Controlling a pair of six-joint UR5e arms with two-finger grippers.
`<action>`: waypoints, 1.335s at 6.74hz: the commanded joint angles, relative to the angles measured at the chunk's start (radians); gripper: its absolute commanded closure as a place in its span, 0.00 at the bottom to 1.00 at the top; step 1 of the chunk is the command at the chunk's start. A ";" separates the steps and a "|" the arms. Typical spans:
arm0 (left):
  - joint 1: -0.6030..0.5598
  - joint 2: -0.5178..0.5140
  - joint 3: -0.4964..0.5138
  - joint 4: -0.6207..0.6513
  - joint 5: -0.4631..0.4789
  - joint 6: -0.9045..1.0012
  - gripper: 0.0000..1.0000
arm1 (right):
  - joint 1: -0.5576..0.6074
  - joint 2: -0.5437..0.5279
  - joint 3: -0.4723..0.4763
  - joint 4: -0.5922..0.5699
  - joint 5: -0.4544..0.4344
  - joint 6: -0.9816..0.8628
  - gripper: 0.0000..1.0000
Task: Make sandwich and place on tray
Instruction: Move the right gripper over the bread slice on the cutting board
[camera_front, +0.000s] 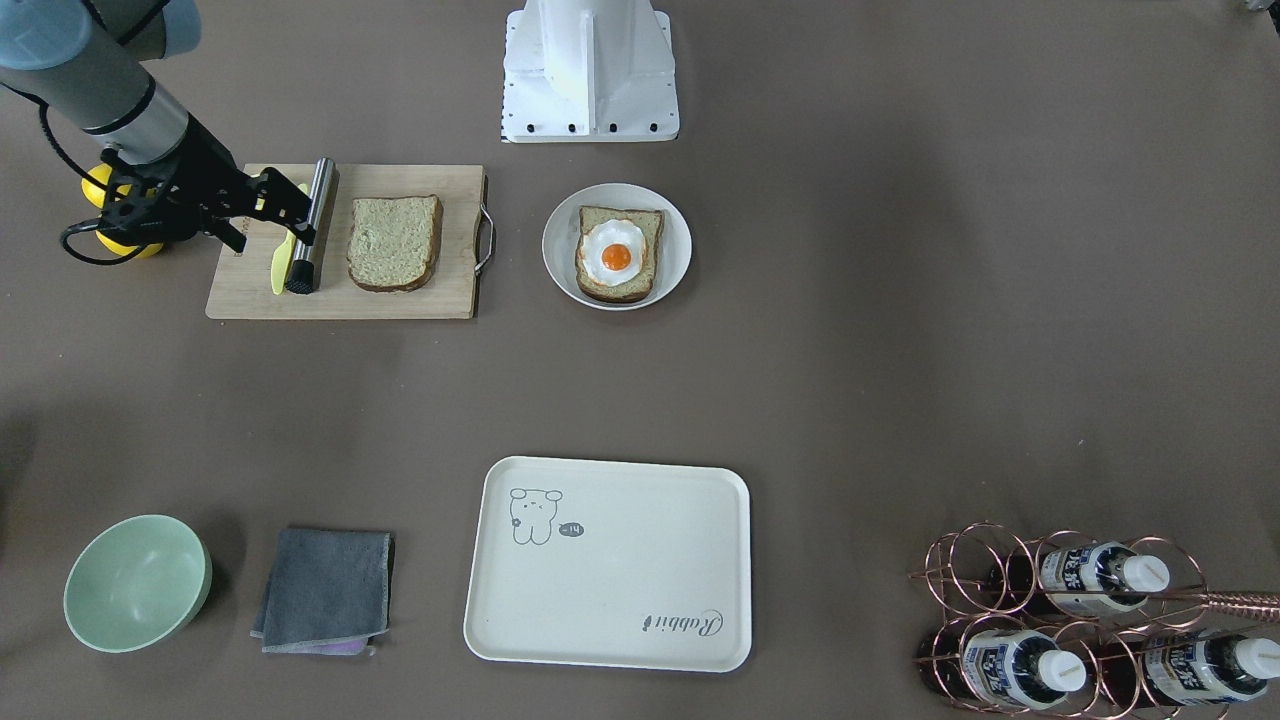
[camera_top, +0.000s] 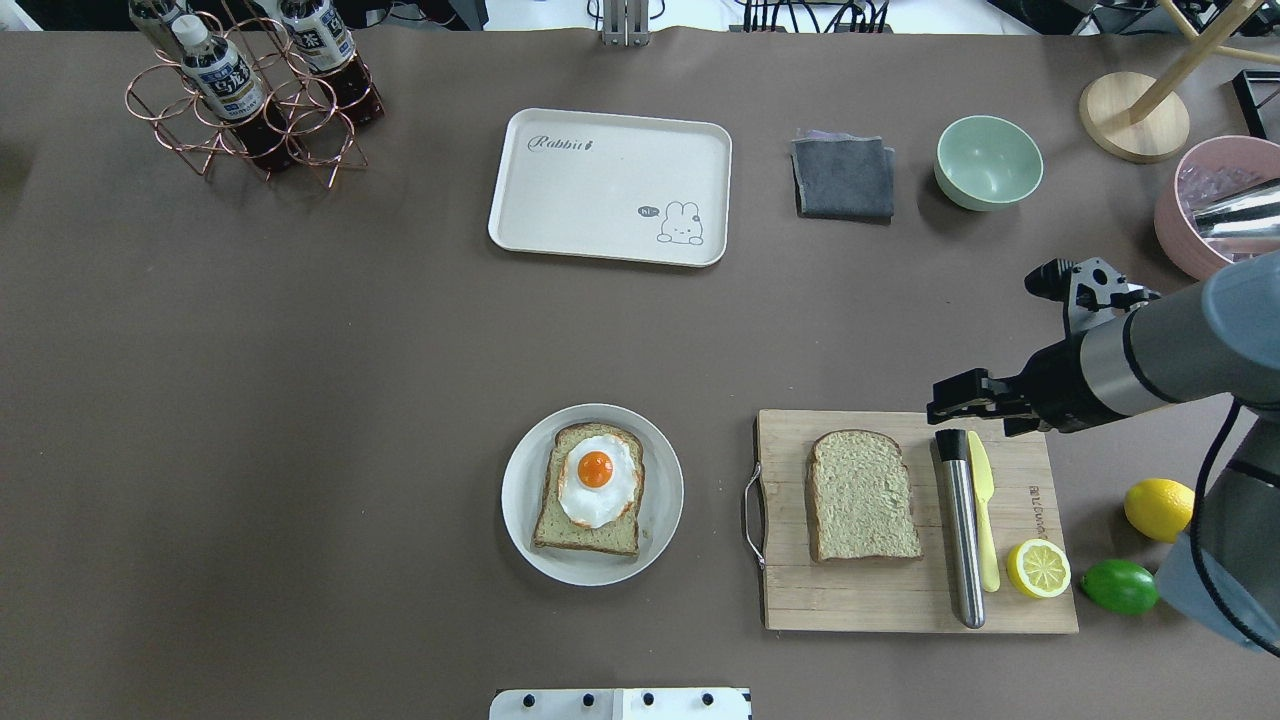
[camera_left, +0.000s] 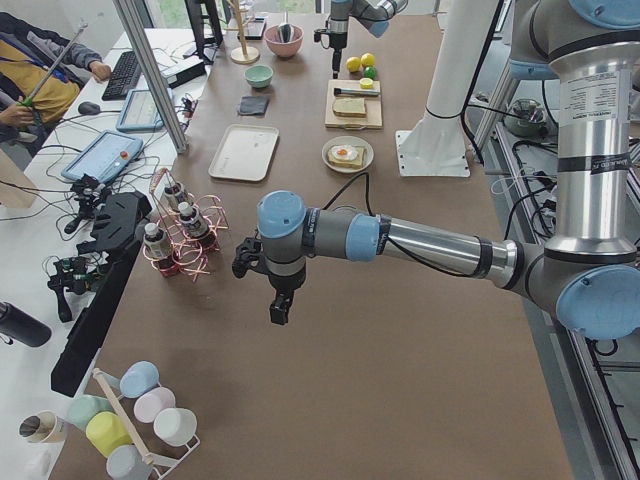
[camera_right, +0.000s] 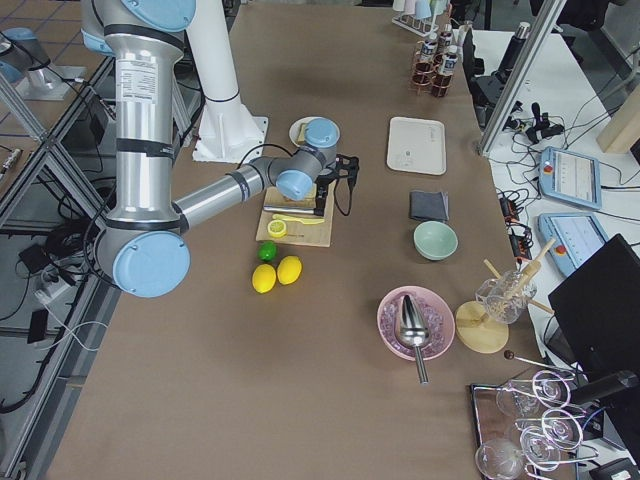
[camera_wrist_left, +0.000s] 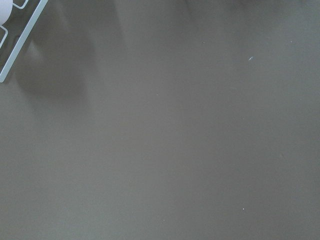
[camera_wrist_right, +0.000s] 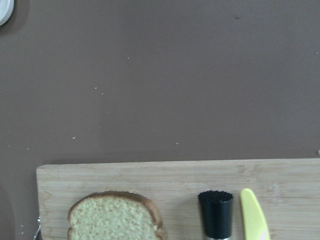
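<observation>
Right gripper (camera_top: 938, 408) hangs over the far edge of the board (camera_top: 900, 600), jaws look spread apart with nothing in them. The plain slice (camera_top: 862, 496) lies on the board just left of it, on the robot's side. Further left of those jaws, the egg (camera_top: 597, 480) sits on the other slice (camera_top: 560, 530) in the plate (camera_top: 520, 500). The tray (camera_top: 600, 200) is well apart, across the table. Left gripper (camera_left: 280, 312) only shows in a side view, so can't tell how its jaws stand.

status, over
Right gripper jaws open, empty, by cutting board; left gripper unclear. Egg on bread on plate; second slice on board. Tray bare. Knife, metal tool beside slice.
</observation>
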 joint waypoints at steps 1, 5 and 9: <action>0.000 -0.013 0.008 0.000 0.001 0.000 0.03 | -0.128 0.050 0.002 0.004 -0.094 0.117 0.08; -0.001 -0.019 0.005 0.001 0.003 0.000 0.03 | -0.171 0.028 -0.021 0.007 -0.122 0.124 0.23; -0.001 -0.022 -0.005 0.000 0.010 -0.057 0.03 | -0.179 0.038 -0.055 0.007 -0.122 0.119 0.25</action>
